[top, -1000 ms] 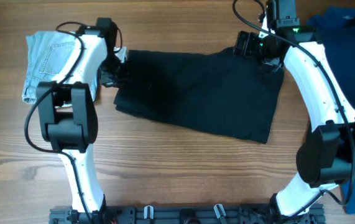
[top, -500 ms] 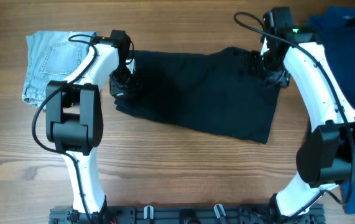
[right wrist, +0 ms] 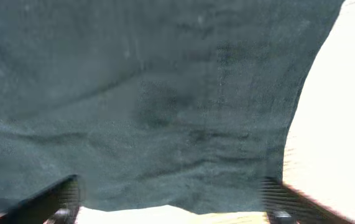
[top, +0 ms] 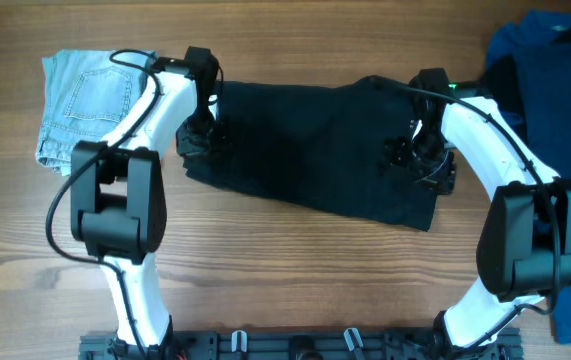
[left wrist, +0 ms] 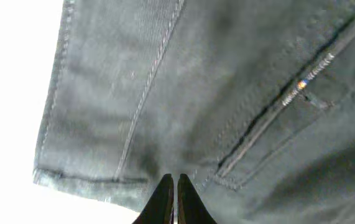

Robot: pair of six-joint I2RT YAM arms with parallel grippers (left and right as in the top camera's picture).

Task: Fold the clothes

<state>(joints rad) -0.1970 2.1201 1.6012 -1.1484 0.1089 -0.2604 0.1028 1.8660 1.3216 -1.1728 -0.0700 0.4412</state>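
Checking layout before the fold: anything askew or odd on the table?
No damage. The black garment lies skewed, lower edge slanting down toward the right, and its left end is bunched. The denim piece looks neatly folded; the blue clothes sit heaped at the right edge.

Bright, overexposed, blurry wrist views

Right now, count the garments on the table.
3: denim far left, black shorts in the middle, blue garment at the right edge. More may lie hidden under the blue one.
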